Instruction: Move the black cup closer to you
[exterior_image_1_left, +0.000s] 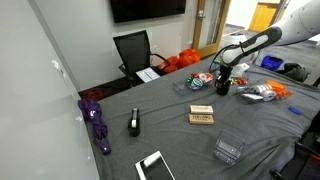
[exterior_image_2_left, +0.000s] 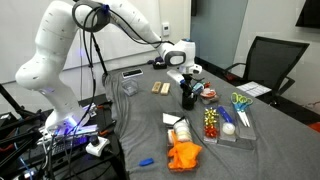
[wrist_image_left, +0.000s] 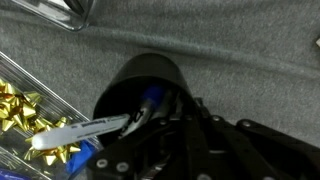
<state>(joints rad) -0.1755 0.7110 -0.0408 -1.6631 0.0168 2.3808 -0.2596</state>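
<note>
The black cup (exterior_image_1_left: 222, 86) stands on the grey table cloth toward the far side, also seen in an exterior view (exterior_image_2_left: 188, 98). In the wrist view the black cup (wrist_image_left: 150, 80) fills the middle, with a blue pen and a white marker sticking out of it. My gripper (exterior_image_1_left: 222, 74) comes down onto the cup from above in both exterior views (exterior_image_2_left: 186, 83). In the wrist view my gripper (wrist_image_left: 186, 112) has its dark fingers drawn together at the cup's near rim and looks shut on the cup's wall.
A black stapler-like object (exterior_image_1_left: 134, 122), two wooden blocks (exterior_image_1_left: 201, 116), a clear container (exterior_image_1_left: 228, 151) and a tablet (exterior_image_1_left: 153, 166) lie on the table. A clear tray with gold bows (exterior_image_2_left: 214, 124) and an orange cloth (exterior_image_2_left: 184, 155) are beside the cup. An office chair (exterior_image_1_left: 135, 50) stands behind.
</note>
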